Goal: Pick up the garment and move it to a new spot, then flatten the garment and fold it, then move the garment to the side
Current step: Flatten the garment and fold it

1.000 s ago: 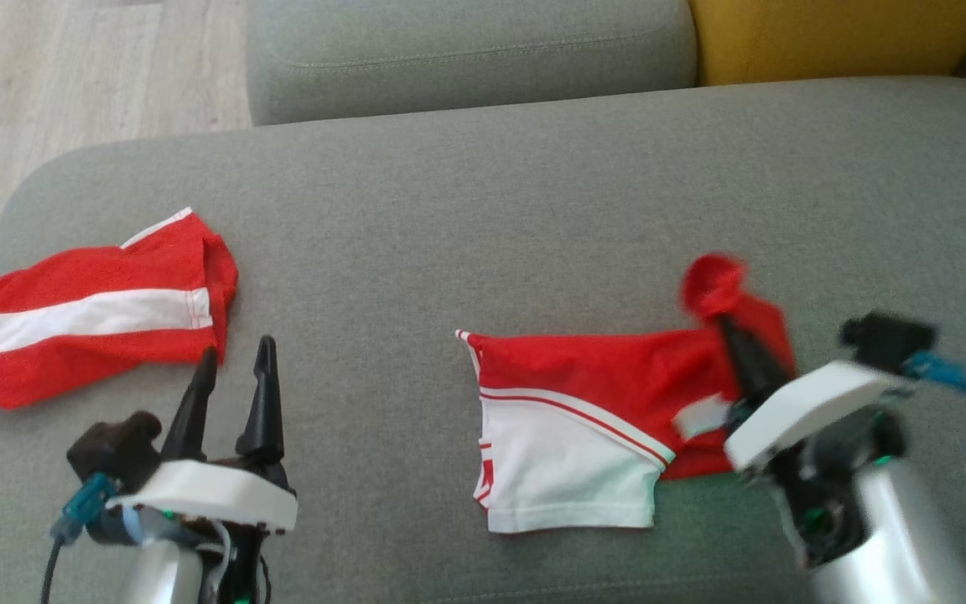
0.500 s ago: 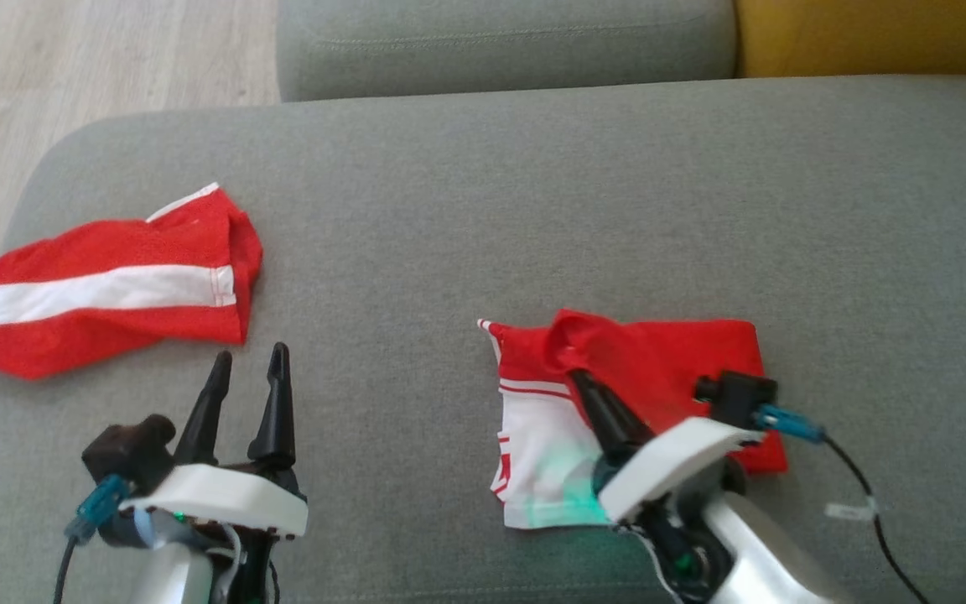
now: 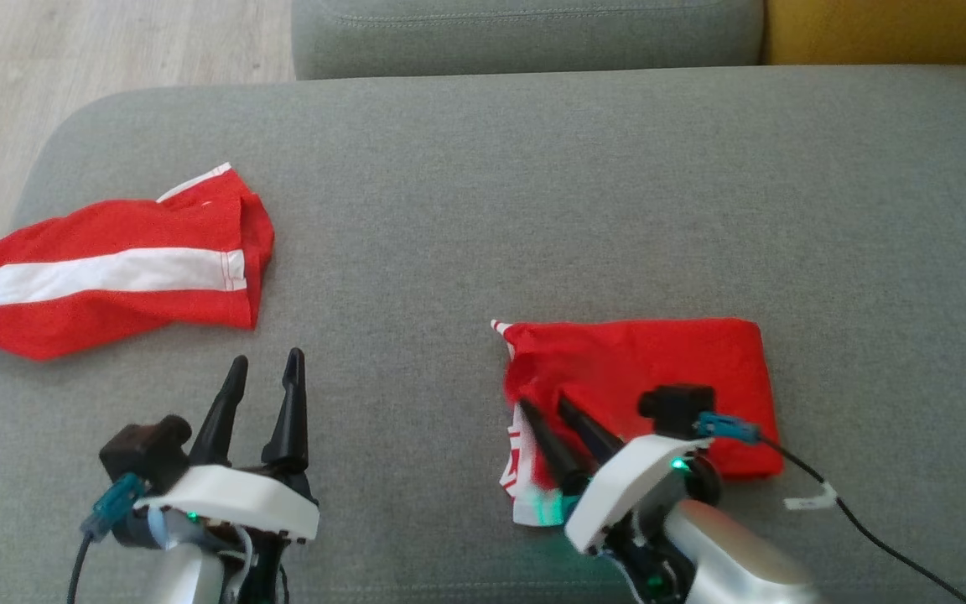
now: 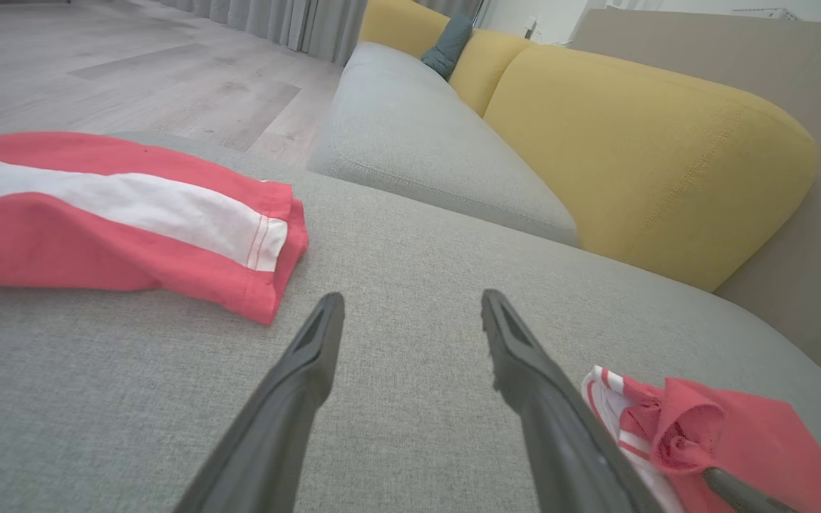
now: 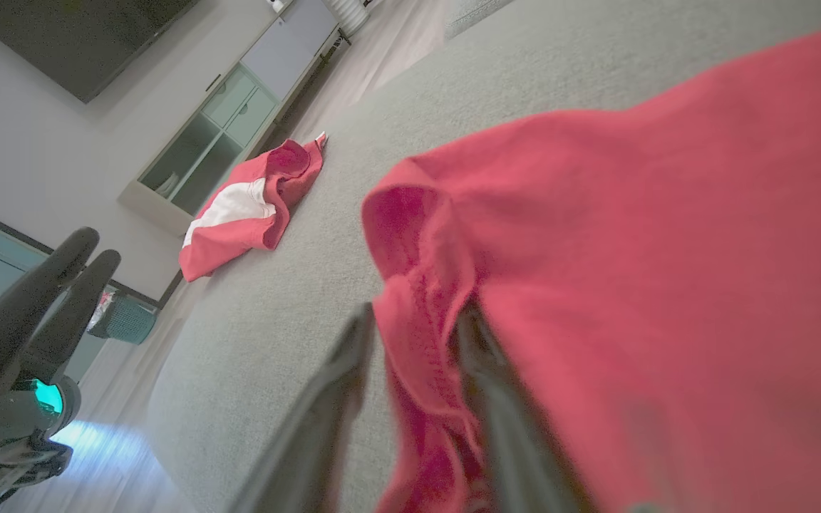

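The garment (image 3: 659,369), red with a white panel, lies folded over itself on the grey sofa seat (image 3: 483,184), red side up, with white showing at its lower left corner. My right gripper (image 3: 543,406) rests on its left edge. In the right wrist view the right gripper (image 5: 416,317) has its fingers apart, with a loose red fold (image 5: 417,235) lying between them. The left gripper (image 3: 265,373) stands open and empty above bare seat, left of the garment. In the left wrist view the open left gripper (image 4: 410,306) has the garment (image 4: 738,434) at its lower right.
A second red garment with a white stripe (image 3: 114,268) lies at the seat's left edge, just beyond the left gripper. A grey cushion (image 3: 525,33) and a yellow one (image 4: 653,157) stand behind. Wood floor (image 3: 72,50) is at the far left. A black cable (image 3: 869,520) trails on the seat.
The right gripper carried the garment's right end over to the left, laying red over the white panel, then parted its fingers. The left arm kept still; the camera shifted.
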Motion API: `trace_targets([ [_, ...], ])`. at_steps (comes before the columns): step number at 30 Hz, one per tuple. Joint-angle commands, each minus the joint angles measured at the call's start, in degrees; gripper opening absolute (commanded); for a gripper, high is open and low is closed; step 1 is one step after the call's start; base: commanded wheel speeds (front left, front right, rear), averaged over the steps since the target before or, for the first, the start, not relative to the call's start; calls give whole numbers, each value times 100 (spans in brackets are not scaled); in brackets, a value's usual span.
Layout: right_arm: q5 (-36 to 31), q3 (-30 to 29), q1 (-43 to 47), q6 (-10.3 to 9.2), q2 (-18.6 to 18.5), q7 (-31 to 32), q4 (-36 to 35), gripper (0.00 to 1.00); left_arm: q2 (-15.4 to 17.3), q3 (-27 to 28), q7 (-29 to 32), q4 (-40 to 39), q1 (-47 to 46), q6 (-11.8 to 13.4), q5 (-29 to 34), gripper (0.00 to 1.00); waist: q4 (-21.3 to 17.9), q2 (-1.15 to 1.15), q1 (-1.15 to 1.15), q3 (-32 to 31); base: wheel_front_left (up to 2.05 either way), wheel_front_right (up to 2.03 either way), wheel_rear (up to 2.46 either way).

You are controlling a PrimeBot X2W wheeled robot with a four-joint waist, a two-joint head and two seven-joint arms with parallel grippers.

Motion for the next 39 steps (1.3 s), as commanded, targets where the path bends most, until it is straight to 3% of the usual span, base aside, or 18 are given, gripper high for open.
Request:
trace_targets([
  [1, 85, 222, -243, -5, 67, -93, -256, 100, 25, 169, -70, -147, -322, 20, -38, 100, -6, 0, 0, 6, 0, 0, 0],
  [5, 377, 749, -260, -5, 67, 74, -821, 100, 25, 170, -70, -98, -309, 19, -40, 100, -32, 0, 0, -39, 0, 0, 0],
  [9, 504, 895, -297, -5, 67, 122, -929, 100, 25, 183, -70, -69, -299, 18, -46, 100, -63, 0, 0, -94, 0, 0, 0],
  [15, 385, 591, -596, -5, 67, -139, -696, 100, 25, 244, -70, -116, -238, 28, -51, 100, -182, 0, 0, -190, 0, 0, 0],
  [18, 10, 288, -843, -5, 68, -314, -533, 100, 25, 282, -70, -184, -185, 32, -51, 100, -290, 0, 0, -225, 0, 0, 0],
  [22, -807, -374, -1075, -5, 66, -470, -348, 100, 25, 341, -70, -358, -177, 21, -57, 100, -422, 0, 0, -260, 0, 0, 0],
  [25, -1907, -1098, -1146, -5, -199, -524, -265, 100, 25, 394, -70, -581, -201, 35, -137, 100, -494, 0, 0, -254, 0, 0, 0],
  [31, -3712, -2856, -387, -5, -668, -533, -1252, 100, 25, 423, -70, -1035, -268, 146, -66, 100, -535, 0, 0, -221, 0, 0, 0],
  [39, -4882, -4291, 1046, -5, -321, -534, -2531, 100, 25, 356, -70, -1178, -71, 144, 374, 100, -543, 0, 0, -202, 0, 0, 0],
])
